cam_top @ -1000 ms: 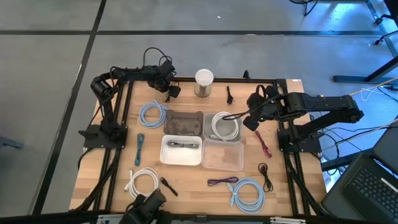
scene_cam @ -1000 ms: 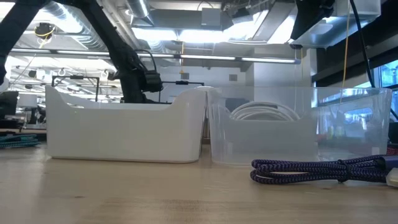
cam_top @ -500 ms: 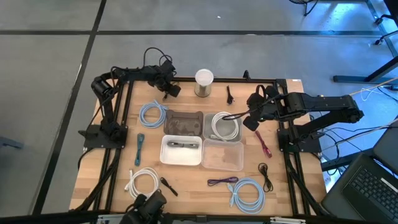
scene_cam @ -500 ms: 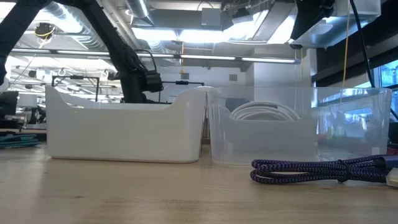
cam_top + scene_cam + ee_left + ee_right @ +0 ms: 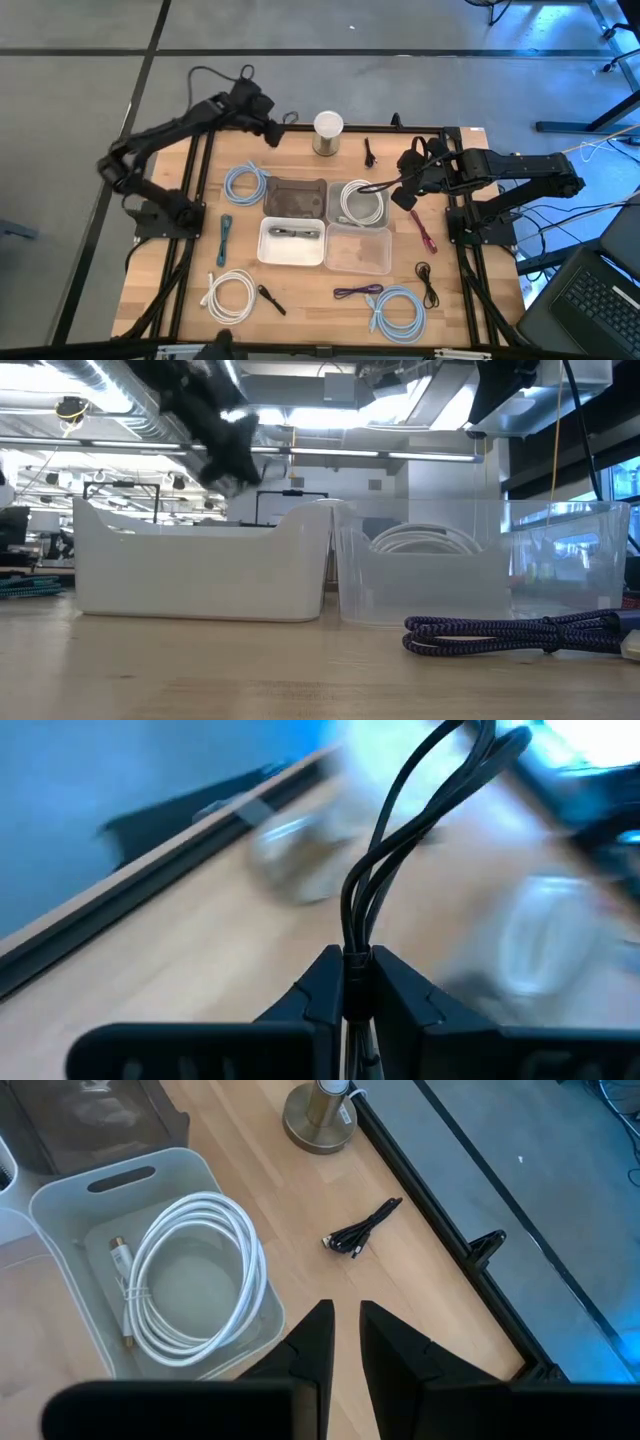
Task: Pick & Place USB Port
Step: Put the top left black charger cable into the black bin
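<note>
Left gripper [image 5: 357, 982] is clamped shut on a bundled black cable [image 5: 400, 840], fingers pinching the folded strands, the loop sticking out past the tips. In the high view the left gripper [image 5: 268, 127] sits at the table's far left edge, beside the silver cylinder [image 5: 327, 133]. Right gripper [image 5: 338, 1330] shows a narrow gap between its fingers, nothing held, poised above the bin's edge. Just under it the clear bin [image 5: 60, 1215] holds a coiled white cable [image 5: 190, 1275]. Past that a small black cable [image 5: 362, 1229] lies on the wood [image 5: 300, 1195], near the cylinder's base. Low view: purple braided cable [image 5: 510, 632] nearest, then the white bin [image 5: 200, 575] beside the clear bin. No readable labels or writing on anything.
</note>
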Robot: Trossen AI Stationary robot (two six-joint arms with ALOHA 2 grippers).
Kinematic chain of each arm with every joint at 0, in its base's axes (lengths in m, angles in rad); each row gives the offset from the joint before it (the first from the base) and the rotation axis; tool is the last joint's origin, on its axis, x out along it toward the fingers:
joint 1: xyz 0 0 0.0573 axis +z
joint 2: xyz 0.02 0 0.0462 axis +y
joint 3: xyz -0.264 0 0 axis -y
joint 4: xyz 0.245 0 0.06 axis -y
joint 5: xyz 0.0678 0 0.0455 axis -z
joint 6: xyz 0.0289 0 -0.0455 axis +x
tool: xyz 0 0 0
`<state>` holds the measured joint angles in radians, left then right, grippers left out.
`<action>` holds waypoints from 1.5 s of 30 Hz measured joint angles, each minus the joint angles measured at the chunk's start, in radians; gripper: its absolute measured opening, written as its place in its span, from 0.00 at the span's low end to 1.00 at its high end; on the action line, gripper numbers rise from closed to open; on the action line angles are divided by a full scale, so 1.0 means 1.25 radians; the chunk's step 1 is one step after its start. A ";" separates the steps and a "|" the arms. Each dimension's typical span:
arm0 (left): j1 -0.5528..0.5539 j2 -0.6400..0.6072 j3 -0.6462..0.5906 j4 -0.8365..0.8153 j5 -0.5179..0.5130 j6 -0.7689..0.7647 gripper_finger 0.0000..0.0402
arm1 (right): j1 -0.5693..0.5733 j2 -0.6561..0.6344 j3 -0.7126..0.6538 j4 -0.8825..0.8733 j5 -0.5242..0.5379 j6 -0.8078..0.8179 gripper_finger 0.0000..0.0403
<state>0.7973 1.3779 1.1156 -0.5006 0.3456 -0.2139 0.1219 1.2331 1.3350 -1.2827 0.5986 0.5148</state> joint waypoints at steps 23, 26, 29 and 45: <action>-0.417 -0.050 0.001 -0.037 -0.047 0.069 0.06 | 0.000 0.000 0.000 0.016 0.002 0.001 0.14; -0.418 -0.024 0.001 -0.054 -0.069 0.109 0.06 | 0.000 0.000 0.000 0.016 0.002 0.000 0.14; -0.417 0.004 0.001 -0.080 -0.085 0.172 0.06 | 0.000 0.000 0.000 0.017 0.002 0.000 0.14; -0.399 0.183 0.002 -0.086 -0.187 0.317 0.06 | 0.000 0.000 0.000 0.018 0.002 0.000 0.14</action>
<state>0.2981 1.6068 1.1175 -0.6084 0.1122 0.1827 0.1219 1.2331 1.3350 -1.2606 0.6014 0.5148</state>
